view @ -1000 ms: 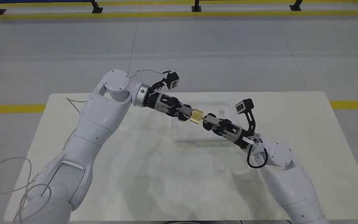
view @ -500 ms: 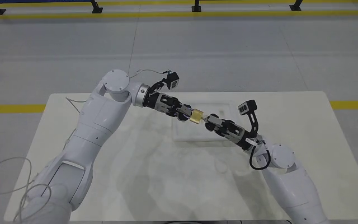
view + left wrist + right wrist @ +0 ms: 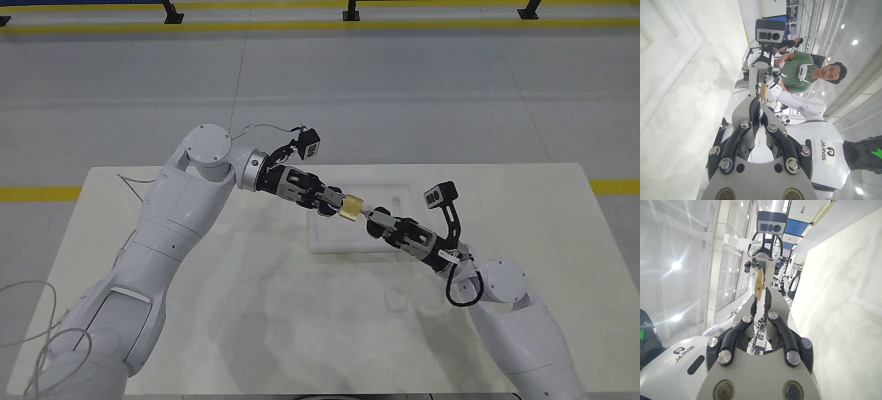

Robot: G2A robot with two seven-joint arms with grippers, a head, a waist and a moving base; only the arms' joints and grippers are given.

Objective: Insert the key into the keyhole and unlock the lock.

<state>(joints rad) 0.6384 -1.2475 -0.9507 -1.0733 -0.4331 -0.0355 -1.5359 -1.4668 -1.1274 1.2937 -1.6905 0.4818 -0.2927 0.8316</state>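
A brass padlock [image 3: 351, 207] hangs in the air above the table's middle. My left gripper [image 3: 333, 203] is shut on its steel shackle [image 3: 761, 110], and the brass body [image 3: 763, 91] sticks out beyond the fingertips. A small pale key [image 3: 758, 294] sticks out of the keyhole in the lock's end face [image 3: 759, 281]. My right gripper [image 3: 377, 217] faces the lock from the opposite side. Its fingers [image 3: 768, 296] are parted just short of the key, and I cannot see them clamping it.
A shallow white tray [image 3: 330, 242] lies on the white table [image 3: 200, 300] directly under the lock. Both arms stretch over the table's middle and meet end to end. Bare tabletop lies left and right of the tray.
My right gripper has backed a little away from the lock, toward its own shoulder. The left arm and the lock have stayed put.
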